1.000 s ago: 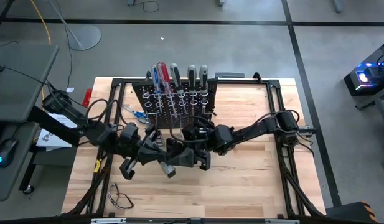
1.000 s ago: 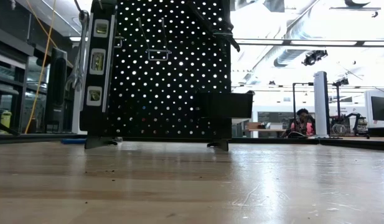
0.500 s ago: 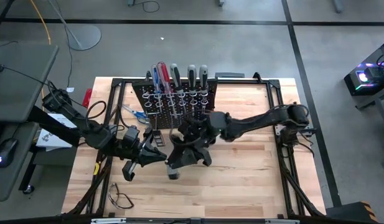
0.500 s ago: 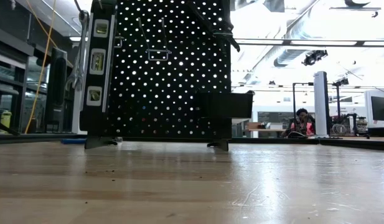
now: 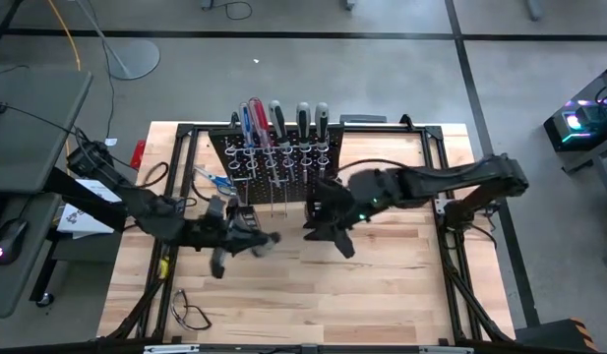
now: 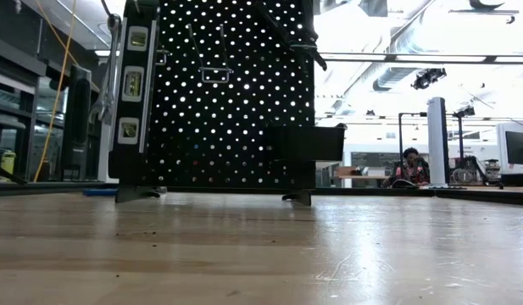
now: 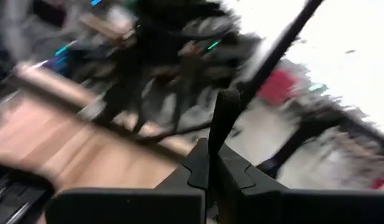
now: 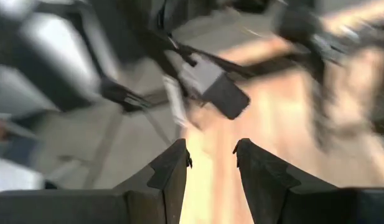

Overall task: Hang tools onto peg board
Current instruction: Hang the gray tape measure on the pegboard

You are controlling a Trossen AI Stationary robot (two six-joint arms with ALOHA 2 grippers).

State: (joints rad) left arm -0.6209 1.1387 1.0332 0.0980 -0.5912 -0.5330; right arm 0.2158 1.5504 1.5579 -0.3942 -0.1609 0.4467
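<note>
Black peg board (image 5: 275, 162), five screwdrivers (image 5: 273, 117)

A black upright peg board (image 5: 275, 157), dotted all over with small round holes lit pale from behind, is seen in the low view. Red, blue and grey-black screwdriver handles (image 5: 254, 116) are shown along its top edge, with silver rings (image 5: 279, 152) beneath them. Blue-handled scissors (image 5: 213, 179) are set off against the pale, straw-coloured wooden table top (image 5: 401, 285), which is streaked with fine grain. Both arms are rendered in matt black. The clear safety glasses (image 5: 190, 313) are edged in dark frames.
</note>
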